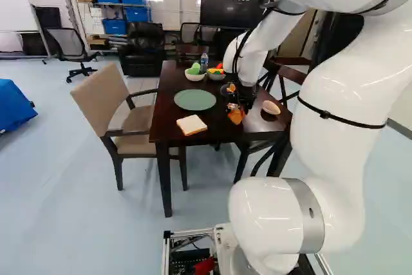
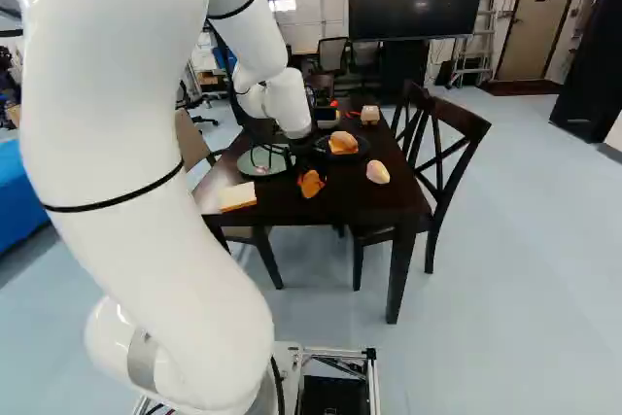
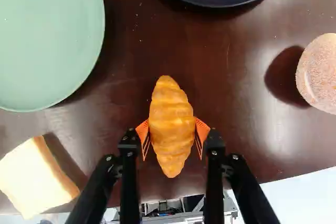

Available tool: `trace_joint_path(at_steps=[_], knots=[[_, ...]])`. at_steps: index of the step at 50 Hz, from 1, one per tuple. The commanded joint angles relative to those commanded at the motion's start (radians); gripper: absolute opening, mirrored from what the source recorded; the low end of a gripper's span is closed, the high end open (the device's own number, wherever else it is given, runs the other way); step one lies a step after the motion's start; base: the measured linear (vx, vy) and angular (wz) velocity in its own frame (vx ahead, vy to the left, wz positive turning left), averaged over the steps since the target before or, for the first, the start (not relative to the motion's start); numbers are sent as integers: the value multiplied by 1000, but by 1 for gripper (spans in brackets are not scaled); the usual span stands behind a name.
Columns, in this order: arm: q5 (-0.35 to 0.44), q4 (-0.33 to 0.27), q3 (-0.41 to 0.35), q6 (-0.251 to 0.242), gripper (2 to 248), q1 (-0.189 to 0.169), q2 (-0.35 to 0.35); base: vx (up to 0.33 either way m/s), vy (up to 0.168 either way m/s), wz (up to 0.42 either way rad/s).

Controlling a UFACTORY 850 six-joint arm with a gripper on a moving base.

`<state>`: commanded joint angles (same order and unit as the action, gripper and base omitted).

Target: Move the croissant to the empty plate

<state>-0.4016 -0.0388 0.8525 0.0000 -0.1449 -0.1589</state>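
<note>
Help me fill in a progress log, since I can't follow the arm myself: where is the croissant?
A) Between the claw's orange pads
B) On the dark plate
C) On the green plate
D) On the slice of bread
A: the wrist view shows the croissant with an orange pad of the claw against each side.

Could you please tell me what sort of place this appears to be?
Probably a robotics lab or workshop with a mock dining corner: the white robot arm faces a dark table bearing a green plate, with blue bins on shelving and a wheeled office chair behind.
</note>
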Motion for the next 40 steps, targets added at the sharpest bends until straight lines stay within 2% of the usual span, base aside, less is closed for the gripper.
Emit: trace_joint_path(at_steps=[14, 26, 40], knots=[[35, 0, 3, 0, 122, 7, -3, 0, 0, 0], [67, 0, 12, 0, 122, 32, -10, 0, 0, 0], [67, 0, 14, 0, 122, 64, 19, 0, 0, 0]])
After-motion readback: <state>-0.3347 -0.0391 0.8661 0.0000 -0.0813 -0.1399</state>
